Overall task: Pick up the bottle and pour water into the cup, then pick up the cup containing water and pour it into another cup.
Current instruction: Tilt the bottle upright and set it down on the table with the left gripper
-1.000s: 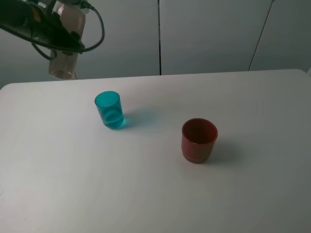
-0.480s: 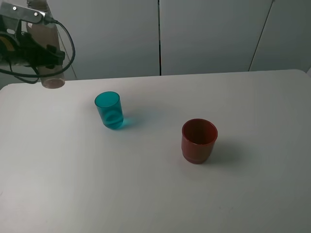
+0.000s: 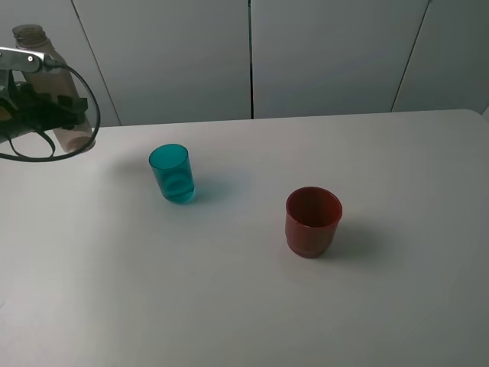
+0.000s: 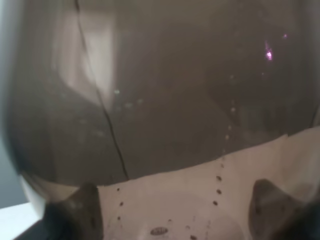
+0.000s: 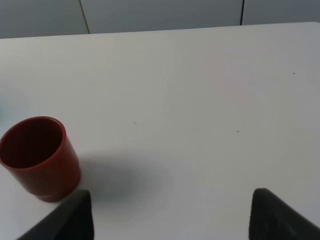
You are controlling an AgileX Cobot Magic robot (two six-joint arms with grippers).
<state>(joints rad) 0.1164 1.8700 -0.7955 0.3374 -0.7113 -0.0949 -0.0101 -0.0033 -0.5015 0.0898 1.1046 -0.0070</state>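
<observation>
Where the bottle (image 3: 74,136) is: tilted, far left of the cup (image 3: 171,173) and a little behind it, at the back edge of the surface (image 3: 229,306); whether its base touches down, I cannot tell.
Left pincer (image 4: 174,212): clenched on the bottle's body, a finger on each side.
Cup: upright on the surface, nothing touching it.
Red cup (image 3: 313,222): upright, right of the cup and nearer the camera, well apart from it.
Right pincer (image 5: 172,217): released, fingers wide, nothing between them; the red cup sits outside one finger, apart from it.
</observation>
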